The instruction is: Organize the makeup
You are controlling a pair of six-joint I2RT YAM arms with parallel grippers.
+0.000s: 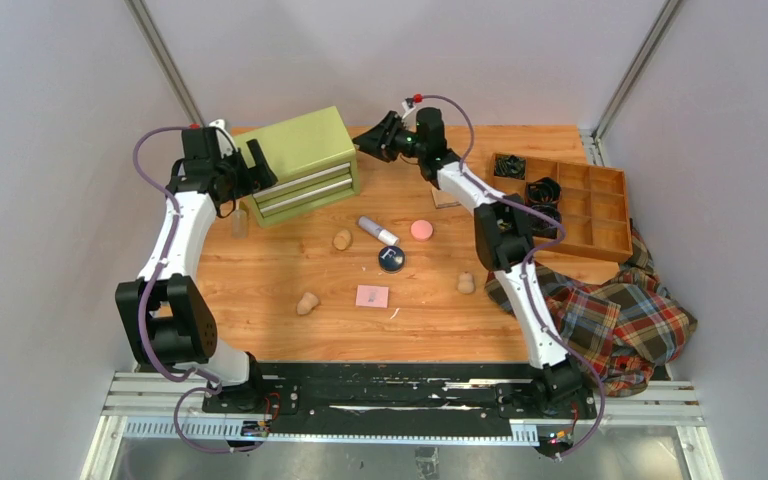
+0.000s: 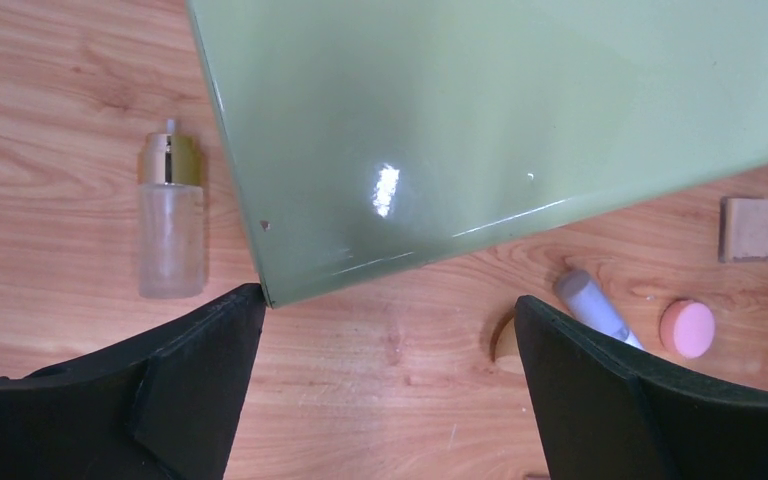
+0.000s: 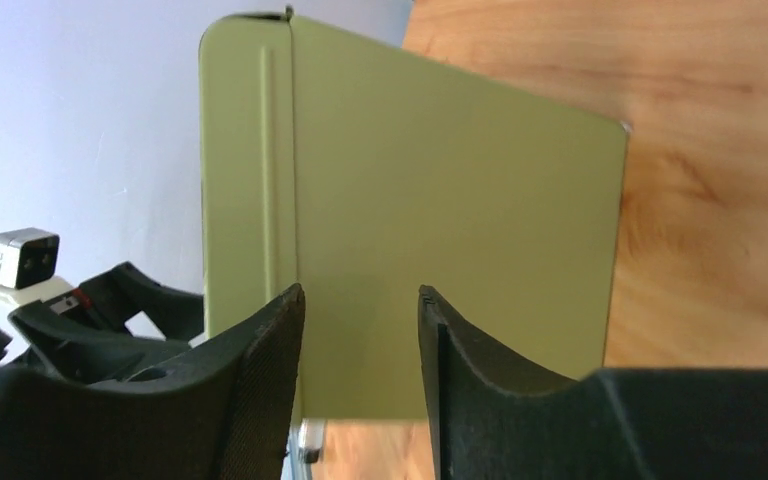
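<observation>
The makeup lies loose on the wooden table: a white tube (image 1: 378,231), a pink round disc (image 1: 421,229), a navy compact (image 1: 391,259), a pink square pad (image 1: 372,296), three tan sponges (image 1: 342,239) (image 1: 307,302) (image 1: 466,283), a tan square (image 2: 748,229) and a clear bottle (image 2: 171,215). My left gripper (image 1: 258,165) is open and empty over the left front corner of the green drawer chest (image 1: 300,158). My right gripper (image 1: 365,140) is open and empty at the chest's right side. The right wrist view shows the chest wall (image 3: 440,220) just beyond the fingers.
A wooden divided tray (image 1: 600,215) at the right holds black coiled bands (image 1: 544,190). A plaid cloth (image 1: 615,310) lies in front of it. The chest's drawers look shut. Grey walls close in the table on three sides.
</observation>
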